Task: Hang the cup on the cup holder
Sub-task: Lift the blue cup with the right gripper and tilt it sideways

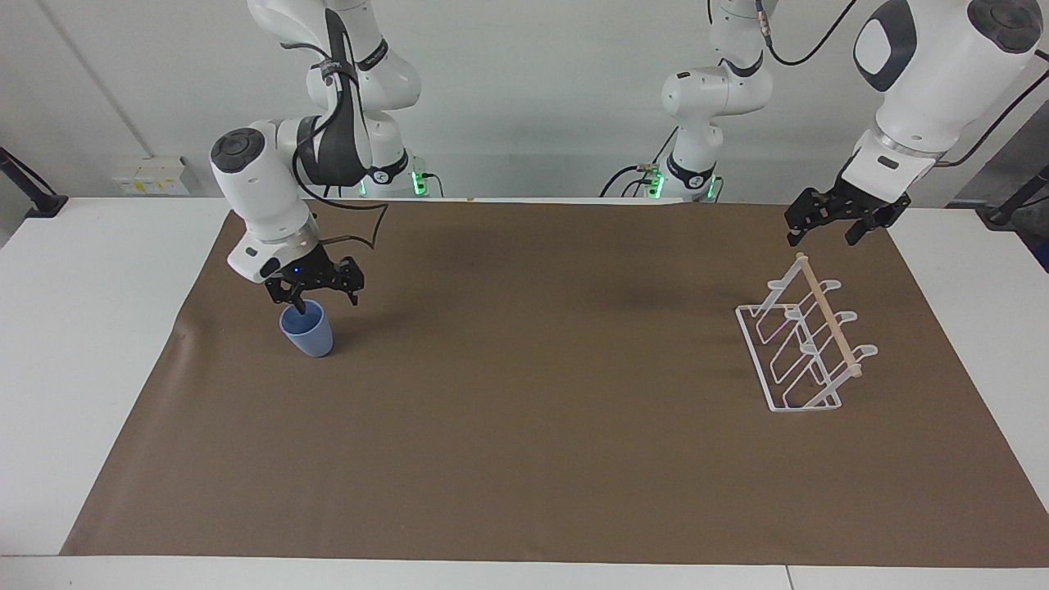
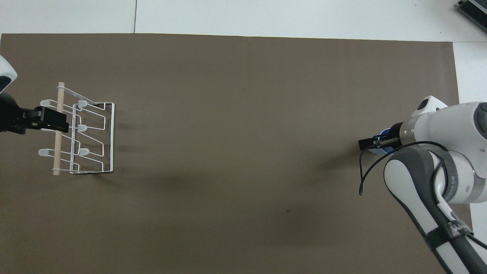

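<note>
The light-blue cup [image 1: 310, 336] stands upright on the brown mat toward the right arm's end of the table. My right gripper [image 1: 324, 300] is open and above it, with both fingertips still higher than the cup's rim. In the overhead view that gripper [image 2: 367, 144] covers most of the cup [image 2: 382, 134]. The white wire cup holder [image 1: 828, 315] with its wooden dowel stands at the left arm's end. My left gripper [image 1: 822, 236] hangs open high above the middle of the holder's dowel side, and in the overhead view the left gripper [image 2: 57, 121] overlaps the cup holder [image 2: 112, 137].
A brown mat [image 1: 524, 426] covers most of the white table [image 1: 82, 328]. Nothing else lies on the mat between the cup and the holder.
</note>
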Tool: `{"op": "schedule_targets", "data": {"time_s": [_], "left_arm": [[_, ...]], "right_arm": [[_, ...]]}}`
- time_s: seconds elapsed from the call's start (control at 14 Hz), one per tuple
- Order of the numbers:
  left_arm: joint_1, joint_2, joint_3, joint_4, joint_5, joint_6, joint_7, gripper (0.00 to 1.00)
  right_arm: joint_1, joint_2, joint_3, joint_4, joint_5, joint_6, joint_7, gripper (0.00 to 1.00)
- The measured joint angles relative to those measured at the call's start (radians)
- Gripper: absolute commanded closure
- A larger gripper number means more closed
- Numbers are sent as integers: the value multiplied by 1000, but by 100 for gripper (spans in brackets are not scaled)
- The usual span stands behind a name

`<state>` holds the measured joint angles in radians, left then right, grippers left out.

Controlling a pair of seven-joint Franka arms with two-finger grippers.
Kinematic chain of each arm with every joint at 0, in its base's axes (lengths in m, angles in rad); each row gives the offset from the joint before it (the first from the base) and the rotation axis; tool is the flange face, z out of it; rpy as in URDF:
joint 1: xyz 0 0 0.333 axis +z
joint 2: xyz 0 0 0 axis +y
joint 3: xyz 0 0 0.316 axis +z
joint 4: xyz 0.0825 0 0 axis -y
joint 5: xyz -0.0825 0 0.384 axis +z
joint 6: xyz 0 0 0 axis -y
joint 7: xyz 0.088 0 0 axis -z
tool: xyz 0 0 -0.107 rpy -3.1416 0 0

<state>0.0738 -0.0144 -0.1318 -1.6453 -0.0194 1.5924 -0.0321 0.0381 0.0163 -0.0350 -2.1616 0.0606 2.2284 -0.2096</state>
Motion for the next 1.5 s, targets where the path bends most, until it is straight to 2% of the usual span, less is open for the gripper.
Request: {"op": "schedule_targets", "data": {"time_s": [0.21, 0.64, 0.71, 0.93, 1.21, 1.42, 1.5], "left_arm": [[0, 0, 0, 0, 0, 0, 0, 0], [0, 0, 0, 0, 0, 0, 0, 0], [0, 0, 0, 0, 0, 0, 0, 0], [0, 0, 0, 0, 0, 0, 0, 0], [0, 0, 0, 0, 0, 0, 0, 0], [0, 0, 0, 0, 0, 0, 0, 0], [0, 0, 0, 0, 0, 0, 0, 0]], "right_arm": [[4, 28, 0, -23, 0, 64, 0, 0], [1, 32, -2, -60, 0, 108, 0, 0], [0, 32, -2, -65, 0, 111, 0, 4], [-1, 32, -2, -67, 0, 111, -2, 35], [-1, 32, -2, -67, 0, 111, -17, 65], [-2, 32, -2, -67, 0, 111, -17, 78], [-2, 32, -2, -67, 0, 111, -17, 78]]}}
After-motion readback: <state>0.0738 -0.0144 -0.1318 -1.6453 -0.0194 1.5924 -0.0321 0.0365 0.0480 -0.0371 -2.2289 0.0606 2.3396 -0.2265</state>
